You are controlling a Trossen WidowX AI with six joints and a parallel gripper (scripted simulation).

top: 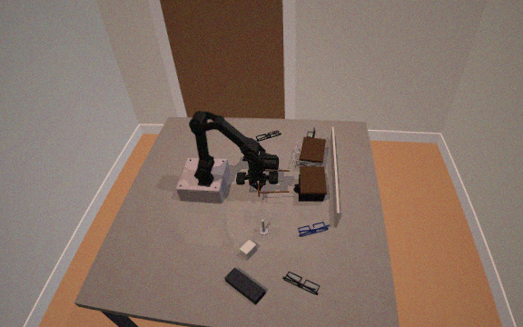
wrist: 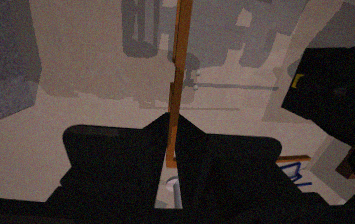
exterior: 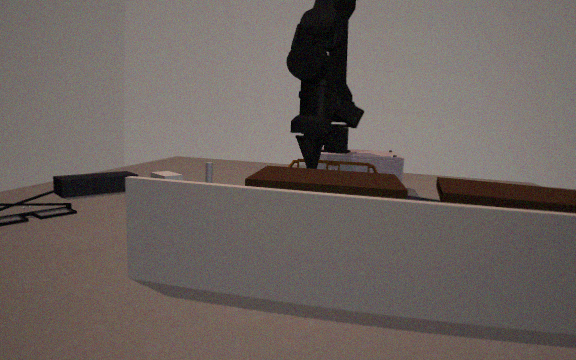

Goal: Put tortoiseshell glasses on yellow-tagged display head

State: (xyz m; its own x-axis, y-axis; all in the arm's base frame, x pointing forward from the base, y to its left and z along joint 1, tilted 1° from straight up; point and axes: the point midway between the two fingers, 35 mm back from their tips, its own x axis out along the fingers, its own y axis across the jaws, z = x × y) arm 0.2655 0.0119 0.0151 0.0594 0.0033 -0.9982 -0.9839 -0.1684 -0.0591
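Note:
My gripper (top: 258,185) (exterior: 312,167) (wrist: 171,117) is shut on the front frame of the tortoiseshell glasses (top: 276,192) (exterior: 358,163) (wrist: 182,50), off to one side of the bridge. The glasses are in the air, with both temples open and reaching towards the near head (top: 312,181) (exterior: 325,179) (wrist: 328,95); in the top view their tips appear just short of it. This dark, brown-topped head bears a yellow tag (wrist: 297,81). The other head (top: 313,150) (exterior: 518,195) stands beside it. The exterior camera sees only the tops of the heads over the panel.
A pale upright panel (top: 336,173) (exterior: 358,260) stands behind the heads. Blue glasses (top: 313,229) (wrist: 292,171), black glasses (top: 301,282) (exterior: 28,215), a dark box (top: 245,285) (exterior: 93,184), a white block (top: 248,248) and a small post (top: 263,226) (exterior: 209,172) are on the table.

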